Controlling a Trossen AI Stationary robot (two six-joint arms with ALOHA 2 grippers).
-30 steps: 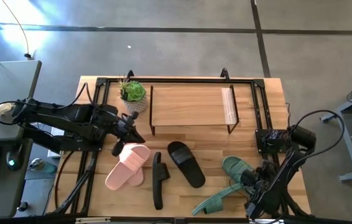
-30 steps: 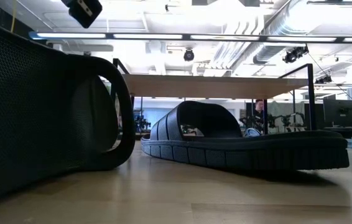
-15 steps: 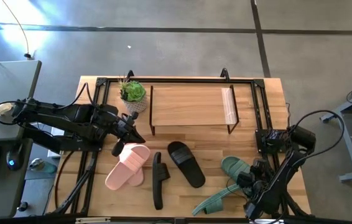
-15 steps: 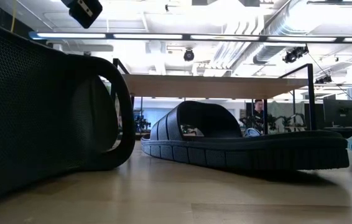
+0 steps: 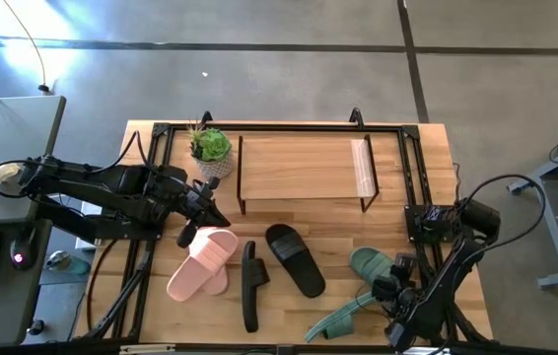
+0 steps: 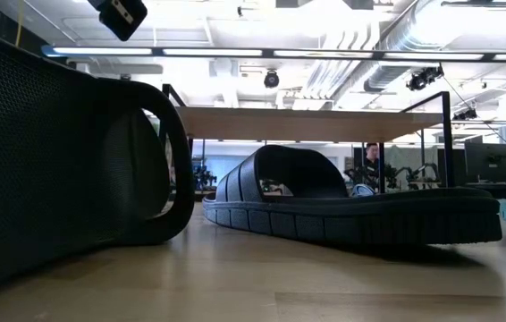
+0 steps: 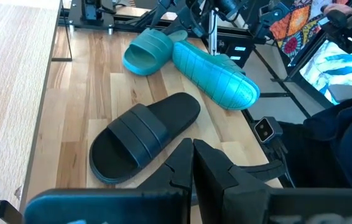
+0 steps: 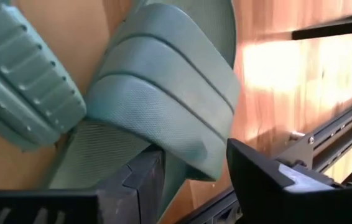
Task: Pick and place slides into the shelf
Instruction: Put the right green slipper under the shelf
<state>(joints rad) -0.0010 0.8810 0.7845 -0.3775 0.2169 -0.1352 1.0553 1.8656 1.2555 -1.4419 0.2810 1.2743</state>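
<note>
Widening is the main change: right gripper (image 8: 191, 169) now has its jaws further apart than a second ago, and in the high view it has slid a little left along the table (image 5: 427, 148). It sits over the upright green slide (image 5: 366, 262) at the near right. In the right wrist view that slide's strap (image 8: 163, 106) lies between the two fingers (image 8: 135, 180), with bare wood showing beside the other finger. So it straddles the strap and isn't clamped on it yet.

My read: this is grasp setup for the first green slide, with the close coming next.

- The second green slide (image 5: 343, 316) lies on its edge, touching the first on its near side. Risk of dragging it along on the lift.
- Left gripper (image 5: 196, 211) hasn't moved. It hangs at the left, just far of the pink slides (image 5: 203, 262), jaws together and holding nothing.
- Flat black slide (image 5: 295, 259) and black slide on its edge (image 5: 249, 286) sit mid-table, unchanged. The low view shows them the same as before.
- Shelf (image 5: 304, 166) is at the far middle, with no slide on its top plank; a potted plant (image 5: 210, 148) stands just off its left end.

All six slides are still on the table, so nothing is placed yet and the task is at its start.
</note>
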